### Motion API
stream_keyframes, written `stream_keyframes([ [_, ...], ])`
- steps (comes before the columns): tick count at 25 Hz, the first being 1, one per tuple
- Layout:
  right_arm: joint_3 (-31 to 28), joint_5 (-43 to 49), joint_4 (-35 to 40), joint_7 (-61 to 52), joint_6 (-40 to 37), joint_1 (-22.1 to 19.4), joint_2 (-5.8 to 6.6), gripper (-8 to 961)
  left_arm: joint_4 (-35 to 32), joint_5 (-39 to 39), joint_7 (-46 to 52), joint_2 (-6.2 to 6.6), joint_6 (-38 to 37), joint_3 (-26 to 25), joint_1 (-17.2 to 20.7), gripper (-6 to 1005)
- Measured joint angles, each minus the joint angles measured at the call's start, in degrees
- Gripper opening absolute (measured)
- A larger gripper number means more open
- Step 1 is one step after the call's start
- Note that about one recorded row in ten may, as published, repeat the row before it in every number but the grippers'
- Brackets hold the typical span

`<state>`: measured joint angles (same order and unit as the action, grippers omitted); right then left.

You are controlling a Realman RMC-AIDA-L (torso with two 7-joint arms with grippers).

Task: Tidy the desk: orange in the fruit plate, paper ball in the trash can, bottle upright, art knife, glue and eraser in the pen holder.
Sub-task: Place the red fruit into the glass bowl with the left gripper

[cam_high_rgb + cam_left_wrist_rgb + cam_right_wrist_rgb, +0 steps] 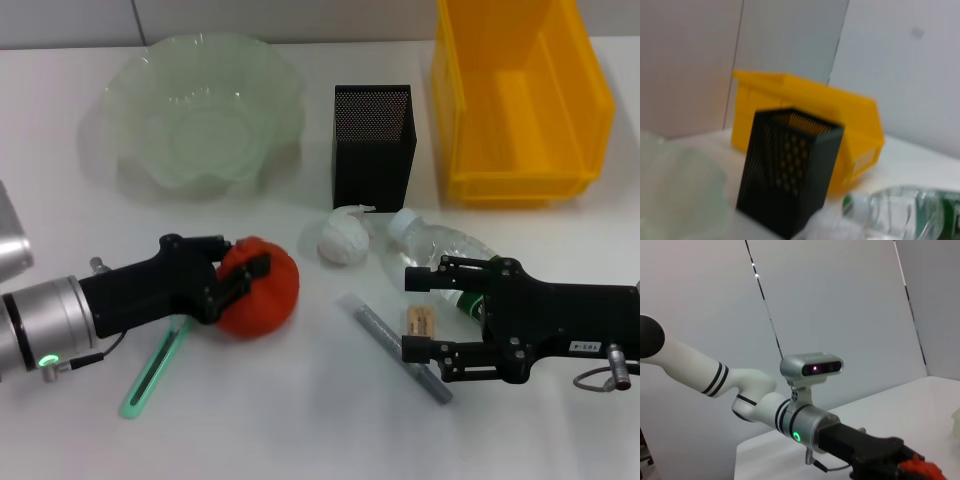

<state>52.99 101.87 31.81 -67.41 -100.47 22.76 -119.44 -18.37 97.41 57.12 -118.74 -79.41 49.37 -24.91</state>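
Over on the left of the tabletop [300, 420], the left gripper [245, 275] has its fingers clamped around the orange [262, 288], which sits low, at or just above the surface. Behind it the pale green fruit plate [205, 110] holds nothing yet, so that job looks begun but not finished. Beside the left arm, near the front edge, a green art knife [152, 368] lies flat, untouched.

Toward the middle, the black mesh pen holder [372, 145] stands upright, and as far as I can see into it, nothing has gone in. Just in front of it lies the white paper ball [345, 238], not thrown away. A grey stick, probably the glue [392, 345], lies slantwise on the tabletop, with a small tan eraser [424, 322] close beside it.

Further right, the clear bottle [440, 250] is on its side, cap pointing toward the paper ball. The right gripper [420, 315] hovers over the eraser and the bottle's body with its fingers spread wide, holding nothing. At the back right, the yellow bin [520, 95], which I take for the trash can, looks bare inside.

By my reckoning nothing is done yet: only the orange is in hand, and five things wait.
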Motion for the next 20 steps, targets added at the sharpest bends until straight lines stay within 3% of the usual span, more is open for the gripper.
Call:
stream_keyframes([
  [6, 0.0, -0.82, -1.35, 0.61, 0.04, 0.37, 0.0, 785, -2.47, -6.26, 1.63, 0.26, -4.52, -0.05, 0.98, 203],
  [10, 0.0, -1.67, -2.95, 1.96, 0.07, 0.82, 0.0, 784, -6.41, -14.82, 2.89, 0.22, 0.21, -0.06, -0.83, 187],
  [16, 0.01, -2.24, -3.69, 2.17, 0.05, 0.8, 0.0, 784, -7.33, -20.09, 2.91, 0.07, 6.85, -0.06, -3.6, 158],
  [17, 0.01, -2.29, -3.93, 2.2, 0.02, 0.68, -0.03, 784, -7.09, -21.73, 2.91, -0.04, 10.86, 0.04, -6.0, 152],
  [20, 0.0, -2.36, -4.36, 2.25, -0.03, 0.68, -0.06, 784, -6.87, -21.97, 2.91, -0.1, 14.32, 0.49, -7.85, 132],
])
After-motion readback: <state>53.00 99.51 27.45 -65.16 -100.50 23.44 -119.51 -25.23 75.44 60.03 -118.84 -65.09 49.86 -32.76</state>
